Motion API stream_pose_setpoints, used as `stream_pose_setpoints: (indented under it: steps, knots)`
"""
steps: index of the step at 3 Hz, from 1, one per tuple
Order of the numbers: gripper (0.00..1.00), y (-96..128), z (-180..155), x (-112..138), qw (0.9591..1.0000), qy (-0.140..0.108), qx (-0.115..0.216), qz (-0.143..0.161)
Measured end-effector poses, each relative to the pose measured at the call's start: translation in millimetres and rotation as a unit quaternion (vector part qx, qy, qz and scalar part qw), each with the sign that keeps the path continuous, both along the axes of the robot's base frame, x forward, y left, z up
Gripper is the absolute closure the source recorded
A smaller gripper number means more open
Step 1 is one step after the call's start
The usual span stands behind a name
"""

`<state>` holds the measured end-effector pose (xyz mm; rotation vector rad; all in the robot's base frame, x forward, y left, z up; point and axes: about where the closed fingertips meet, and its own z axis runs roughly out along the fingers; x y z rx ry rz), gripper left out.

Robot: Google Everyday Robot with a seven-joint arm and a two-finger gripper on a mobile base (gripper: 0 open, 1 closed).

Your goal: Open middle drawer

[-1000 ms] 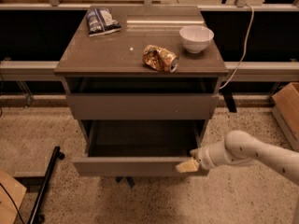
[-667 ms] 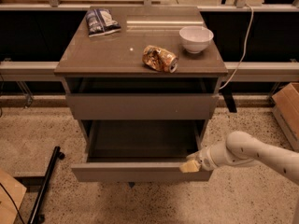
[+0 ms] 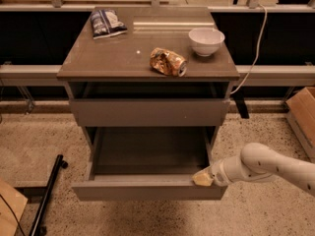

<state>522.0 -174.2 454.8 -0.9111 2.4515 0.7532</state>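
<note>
In the camera view, you see the middle drawer [image 3: 147, 191] pulled farther out than a second ago. Its front now stands well forward of the upper drawer [image 3: 147, 112], and the shallow box lies open. The end effector [image 3: 203, 178] sits at the right end of the front's top edge and has travelled out with it. Whether it grips that edge or only hooks it, you cannot tell. On the table [image 3: 113, 58], the bowl [image 3: 206, 41] and crushed can [image 3: 168, 62] have stayed put. Judge the task nearly done.
</note>
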Motion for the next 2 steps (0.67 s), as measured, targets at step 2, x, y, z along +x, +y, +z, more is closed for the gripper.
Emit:
stream_pose_setpoints:
  steps: [2]
  knots:
    - [0.58,0.2,2.2,-0.1,1.0000,0.000,0.000,0.000]
